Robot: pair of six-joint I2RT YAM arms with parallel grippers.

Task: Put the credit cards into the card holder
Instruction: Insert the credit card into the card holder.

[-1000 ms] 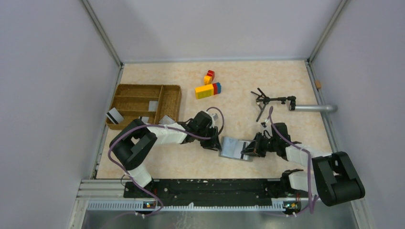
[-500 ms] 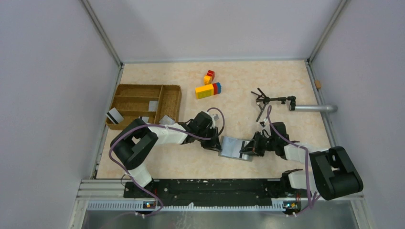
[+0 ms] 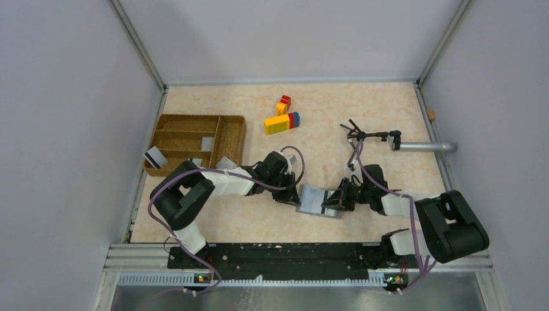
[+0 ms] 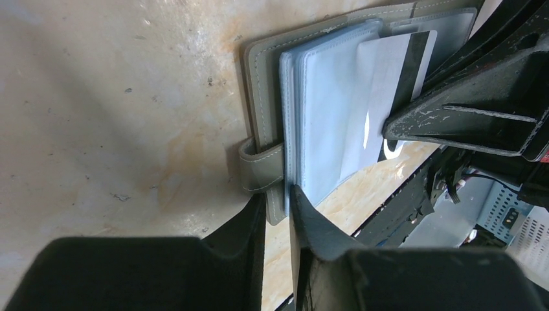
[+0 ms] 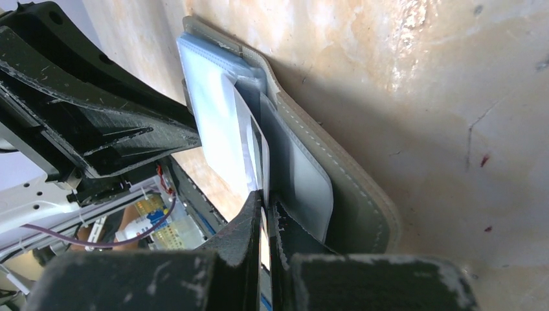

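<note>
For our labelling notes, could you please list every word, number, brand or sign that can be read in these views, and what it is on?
None can be read in any view.
Card in the wallet: a dark stripe and a small white mark, partly hidden by the right gripper; no letters legible.
Toy blocks: no print visible.

Card's [image 5: 249,142] lower end hidden between right gripper [image 5: 267,217] fingers. Card holder [image 4: 262,84] far corner cut off at left-wrist view's top edge.
</note>
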